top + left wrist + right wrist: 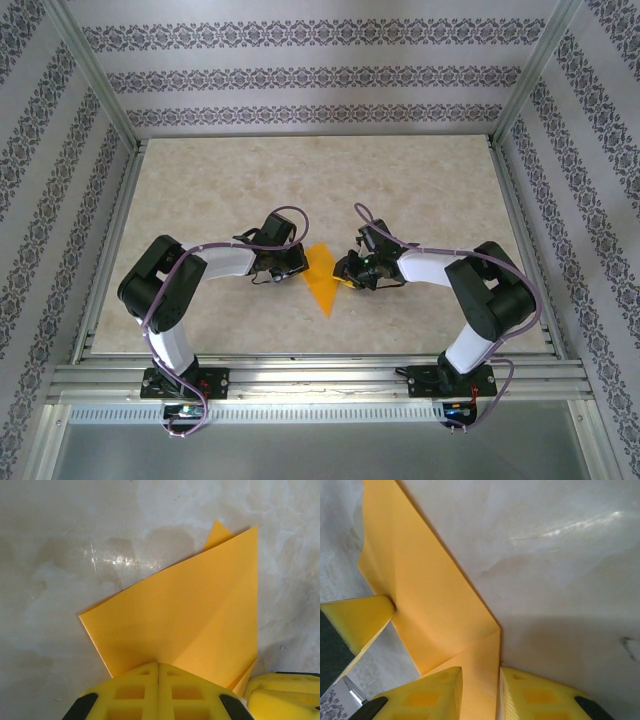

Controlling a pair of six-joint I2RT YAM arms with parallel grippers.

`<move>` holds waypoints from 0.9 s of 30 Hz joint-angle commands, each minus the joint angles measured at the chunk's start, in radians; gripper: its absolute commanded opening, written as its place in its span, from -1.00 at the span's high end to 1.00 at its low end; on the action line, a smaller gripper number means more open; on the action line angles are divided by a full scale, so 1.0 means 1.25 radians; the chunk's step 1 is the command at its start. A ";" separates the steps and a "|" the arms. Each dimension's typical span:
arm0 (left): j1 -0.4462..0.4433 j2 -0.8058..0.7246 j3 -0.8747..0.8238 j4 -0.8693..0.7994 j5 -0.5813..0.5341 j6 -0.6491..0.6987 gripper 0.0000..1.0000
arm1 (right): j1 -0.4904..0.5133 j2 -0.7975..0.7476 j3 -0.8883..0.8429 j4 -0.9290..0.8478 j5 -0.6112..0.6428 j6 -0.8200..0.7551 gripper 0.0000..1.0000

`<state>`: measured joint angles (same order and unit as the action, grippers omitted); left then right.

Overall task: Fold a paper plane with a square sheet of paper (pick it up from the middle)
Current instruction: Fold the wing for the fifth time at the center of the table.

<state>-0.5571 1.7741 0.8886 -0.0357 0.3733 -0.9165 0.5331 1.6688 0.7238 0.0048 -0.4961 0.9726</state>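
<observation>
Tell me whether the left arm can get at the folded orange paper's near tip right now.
Probably yes. The left gripper touches the folded orange paper. Bare table surrounds that tip, and the right gripper sits on the opposite side.

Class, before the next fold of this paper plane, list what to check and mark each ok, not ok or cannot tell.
1. The orange paper lies on the table between both claws: ok.
2. The left claw is shut, tips at the paper's edge: ok.
3. The right claw has fingers apart, paper between them: ok.
4. That claw really pinches the paper: cannot tell.
5. Plane shape complete: not ok, only partly folded.
</observation>
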 commanded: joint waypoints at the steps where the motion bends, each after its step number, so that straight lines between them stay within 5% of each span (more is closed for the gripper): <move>1: -0.008 0.011 0.005 -0.029 0.002 0.016 0.98 | 0.015 0.018 0.009 0.040 -0.030 0.013 0.47; 12: -0.007 0.009 0.004 -0.021 0.011 0.014 0.98 | -0.004 0.004 0.025 0.050 -0.038 -0.014 0.44; 27: -0.007 0.015 0.003 -0.013 0.019 0.032 0.99 | -0.071 0.111 0.131 0.039 -0.206 -0.182 0.46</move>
<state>-0.5571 1.7760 0.8886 -0.0353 0.3920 -0.8986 0.4591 1.7889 0.8459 0.0704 -0.6830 0.8299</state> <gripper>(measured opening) 0.063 0.270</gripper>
